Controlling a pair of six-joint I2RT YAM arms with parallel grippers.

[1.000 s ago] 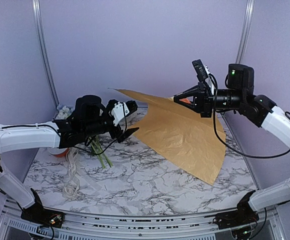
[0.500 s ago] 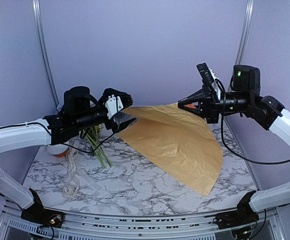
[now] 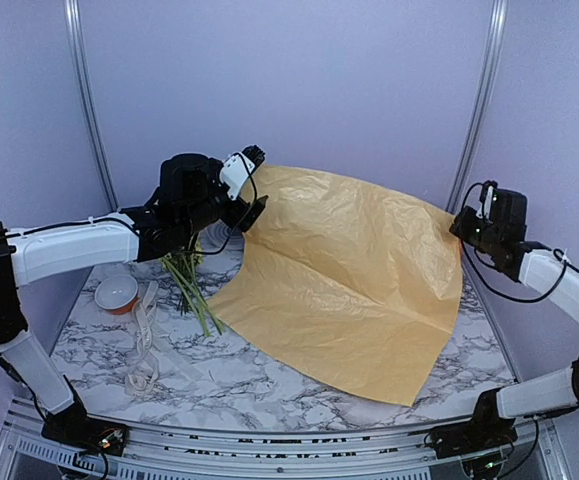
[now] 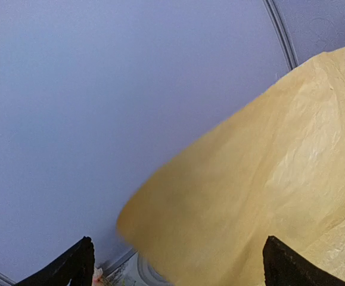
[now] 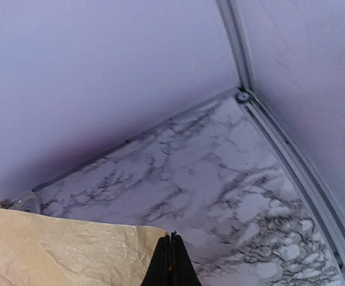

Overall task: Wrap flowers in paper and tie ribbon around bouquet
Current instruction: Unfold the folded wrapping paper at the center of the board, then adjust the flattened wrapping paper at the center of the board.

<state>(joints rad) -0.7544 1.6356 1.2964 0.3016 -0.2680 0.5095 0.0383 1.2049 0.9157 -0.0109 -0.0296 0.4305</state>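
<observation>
Top external: my right gripper (image 3: 461, 228) pinches the paper (image 3: 349, 270) at its right corner
Left gripper (image 3: 257, 182) spread at its left corner; close there first, keep it taut

White marble-pattern tabletop (image 3: 269, 375), dark grey veining. Round orange-and-white bowl (image 3: 117, 293) sits on it near the left edge, white face up. Plain lavender wall panels (image 3: 289, 90) at the back and both sides. Two grey metal uprights at the back corners: left post (image 3: 87, 100), right post (image 3: 481, 100). Metal rail (image 3: 269, 438) runs along the near edge. Right wrist view shows a table corner: side rail (image 5: 297, 167) meets a small round fitting (image 5: 242, 96). Pale translucent item (image 5: 24, 202) by the back wall, can't identify.
</observation>
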